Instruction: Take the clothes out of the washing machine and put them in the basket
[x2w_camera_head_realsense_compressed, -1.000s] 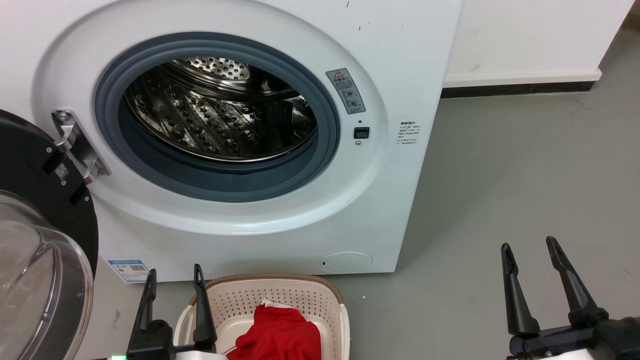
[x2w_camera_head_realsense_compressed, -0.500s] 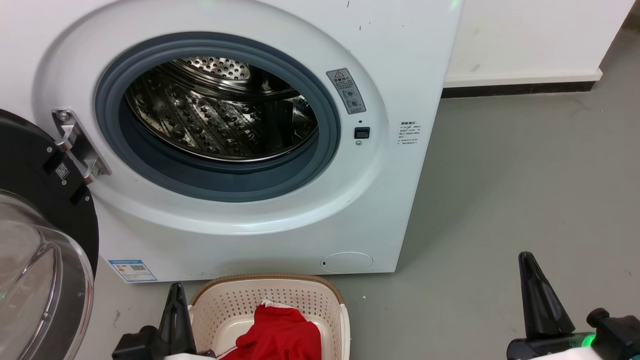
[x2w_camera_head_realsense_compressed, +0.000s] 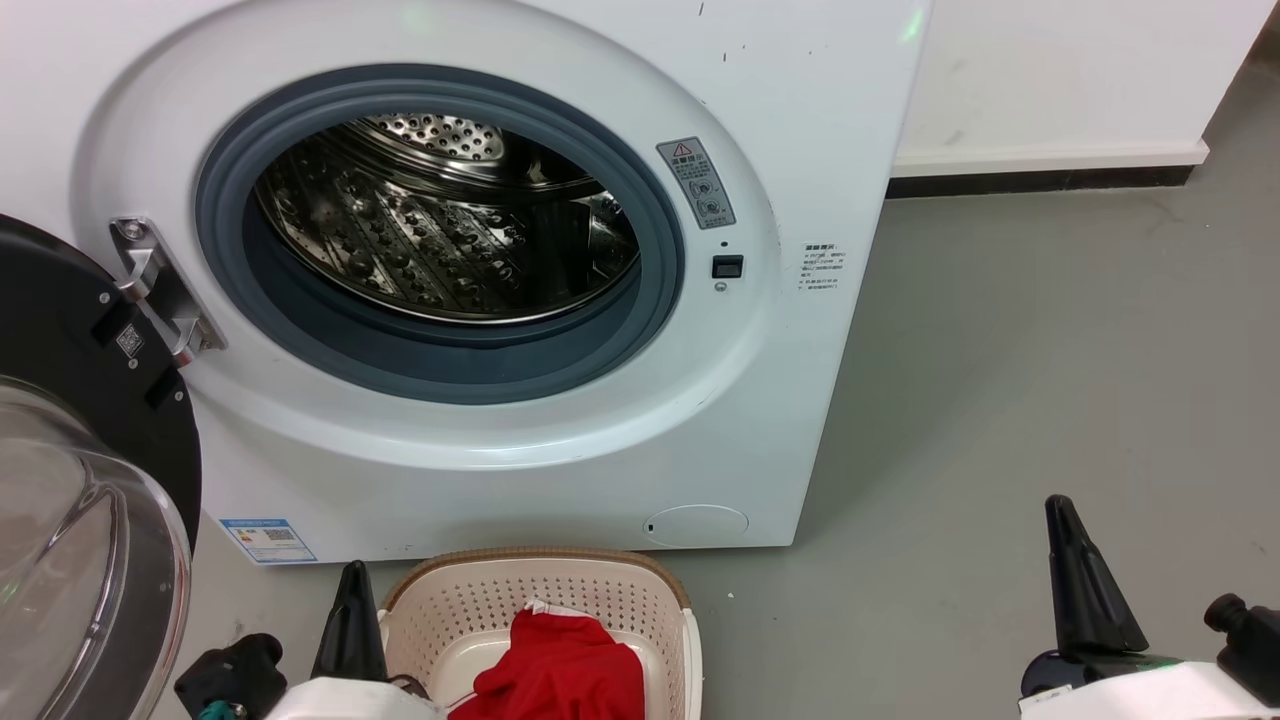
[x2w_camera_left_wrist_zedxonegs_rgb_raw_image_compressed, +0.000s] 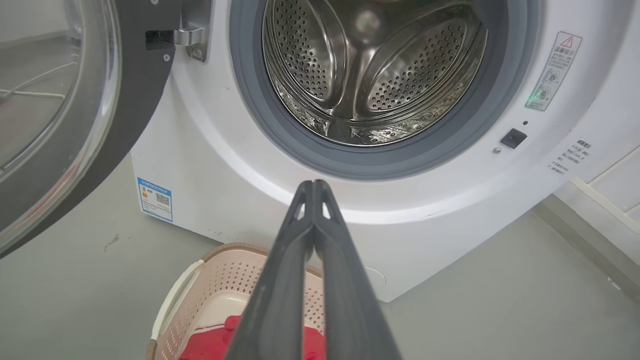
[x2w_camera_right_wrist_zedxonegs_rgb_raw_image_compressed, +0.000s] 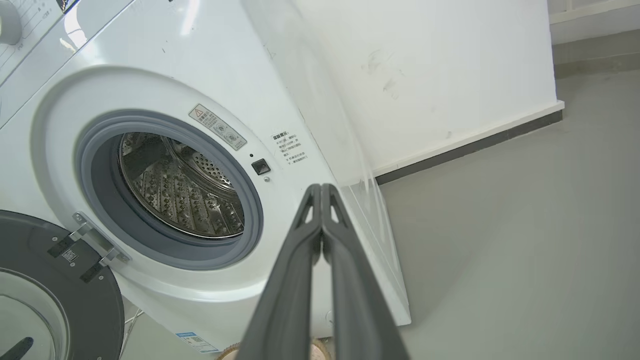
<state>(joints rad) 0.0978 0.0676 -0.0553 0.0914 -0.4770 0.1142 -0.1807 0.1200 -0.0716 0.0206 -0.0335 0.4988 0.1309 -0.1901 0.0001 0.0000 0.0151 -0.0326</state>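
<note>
The white washing machine (x2w_camera_head_realsense_compressed: 480, 440) stands with its door swung wide and its steel drum (x2w_camera_head_realsense_compressed: 440, 225) bare inside. On the floor in front sits the cream basket (x2w_camera_head_realsense_compressed: 470, 610), holding red clothes (x2w_camera_head_realsense_compressed: 560, 670) with a white edge. My left gripper (x2w_camera_head_realsense_compressed: 350, 580) is shut with nothing in it, low beside the basket's left rim. The left wrist view shows its tips (x2w_camera_left_wrist_zedxonegs_rgb_raw_image_compressed: 315, 184) pressed together above the basket (x2w_camera_left_wrist_zedxonegs_rgb_raw_image_compressed: 200, 295) and the clothes (x2w_camera_left_wrist_zedxonegs_rgb_raw_image_compressed: 210, 342). My right gripper (x2w_camera_head_realsense_compressed: 1062, 512) is shut and holds nothing, over the grey floor at lower right; its tips (x2w_camera_right_wrist_zedxonegs_rgb_raw_image_compressed: 320, 187) meet in the right wrist view.
The glass door (x2w_camera_head_realsense_compressed: 80, 520) with its black rim hangs open at the left, close to my left arm. Grey floor (x2w_camera_head_realsense_compressed: 1040, 360) stretches to the right of the machine. A white wall with a dark skirting strip (x2w_camera_head_realsense_compressed: 1040, 178) runs behind.
Both grippers went from open to shut and sank lower in the head view. The clothes and basket have not moved.
</note>
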